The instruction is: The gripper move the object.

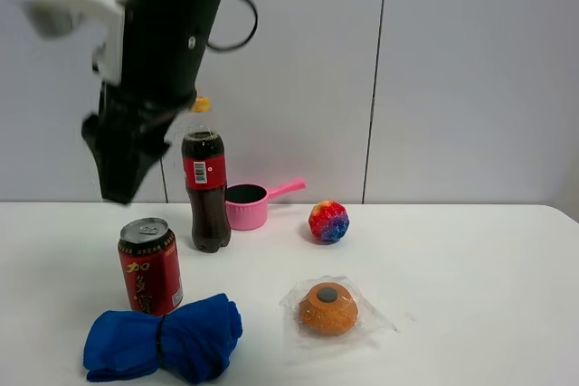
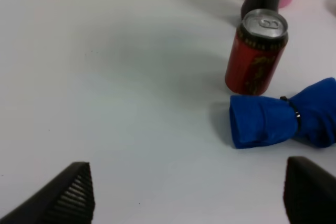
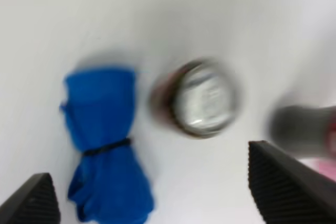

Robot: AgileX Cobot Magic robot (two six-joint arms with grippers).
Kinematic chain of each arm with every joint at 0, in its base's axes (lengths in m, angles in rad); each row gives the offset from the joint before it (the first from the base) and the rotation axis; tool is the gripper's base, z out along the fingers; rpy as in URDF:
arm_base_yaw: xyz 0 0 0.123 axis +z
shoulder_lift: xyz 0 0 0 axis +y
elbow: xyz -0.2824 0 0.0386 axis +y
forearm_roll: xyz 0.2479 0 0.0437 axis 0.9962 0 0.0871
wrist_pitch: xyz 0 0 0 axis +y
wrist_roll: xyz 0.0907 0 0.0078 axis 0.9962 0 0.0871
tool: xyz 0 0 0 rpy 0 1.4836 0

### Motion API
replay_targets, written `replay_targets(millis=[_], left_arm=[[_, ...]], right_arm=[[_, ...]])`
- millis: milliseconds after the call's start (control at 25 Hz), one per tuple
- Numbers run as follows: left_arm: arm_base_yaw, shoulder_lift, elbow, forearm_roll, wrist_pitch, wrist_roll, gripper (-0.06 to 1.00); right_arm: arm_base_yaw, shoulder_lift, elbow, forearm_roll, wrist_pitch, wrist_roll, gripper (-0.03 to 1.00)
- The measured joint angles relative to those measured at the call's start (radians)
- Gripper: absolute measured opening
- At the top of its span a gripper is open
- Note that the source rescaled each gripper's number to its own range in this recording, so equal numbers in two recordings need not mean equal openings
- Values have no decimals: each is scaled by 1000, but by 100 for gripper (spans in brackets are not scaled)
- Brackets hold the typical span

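A red drink can stands at the front left of the white table, with a blue cloth bundle tied with a black band just in front of it. My right gripper hangs above the can on a dark arm. Its blurred wrist view looks straight down on the can and the cloth. The right gripper is open and empty. My left gripper is open and empty over bare table, and sees the can and the cloth off to one side.
A dark cola bottle stands behind the can, next to a pink ladle cup. A multicoloured ball lies mid-table. A wrapped orange bun lies at the front centre. A grey wall stands behind.
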Motion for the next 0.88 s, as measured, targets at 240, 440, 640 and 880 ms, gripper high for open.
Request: replay_targets(millis=[240, 440, 640, 880], left_arm=[[0, 0, 0, 0, 0, 0, 100], [0, 0, 0, 0, 0, 0, 100], [0, 0, 0, 0, 0, 0, 100], [0, 0, 0, 0, 0, 0, 100]], right_arm=[[0, -221, 0, -127, -65, 162, 85], [0, -351, 0, -278, -32, 307, 89], [0, -447, 0, -345, 44, 372, 89], [0, -570, 4, -380, 57, 432, 89]])
